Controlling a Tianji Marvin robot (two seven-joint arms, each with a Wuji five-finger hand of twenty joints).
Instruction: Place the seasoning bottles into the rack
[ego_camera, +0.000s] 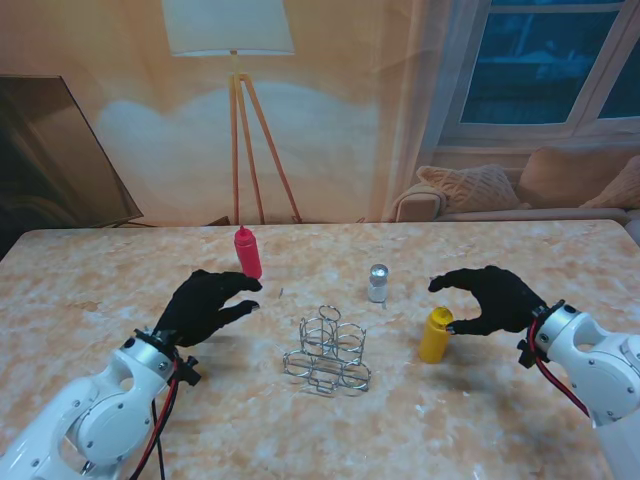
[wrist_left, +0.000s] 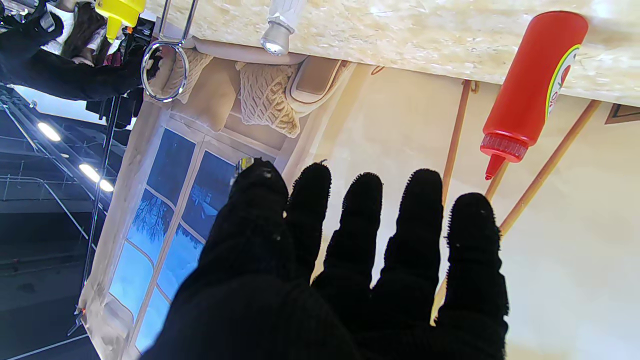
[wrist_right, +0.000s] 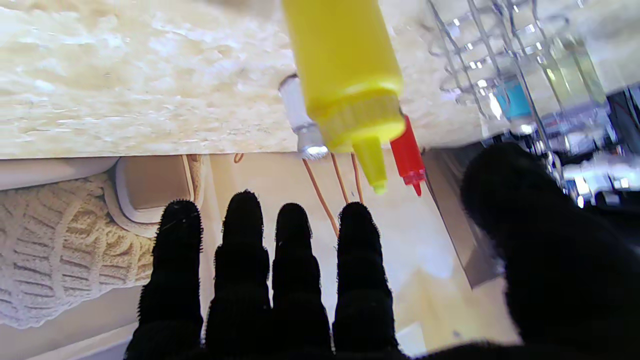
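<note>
— Both arms come up from the near corners; what are the hands doing?

— Left hand (ego_camera: 207, 305) hangs with fingers spread and nothing in it, just beside the red bottle (ego_camera: 247, 251), a little nearer to me. Right hand (ego_camera: 488, 298) is also apart and holding nothing, thumb and fingers curved around the top of the yellow bottle (ego_camera: 435, 335) without closing on it.

— And the rack?

— Wire rack (ego_camera: 328, 350) stands mid-counter (ego_camera: 100, 290) between the two hands, its rings unfilled. A small silver shaker (ego_camera: 378, 283) stands upright behind it, farther from me.

— How should the grasp go?

— I'd drop each hand lower so the fingers wrap the bottle's body, not the narrow nozzle, and keep it upright. Then lift clear of the rings before lowering straight in; a tilted bottle would likely catch the wire.
</note>
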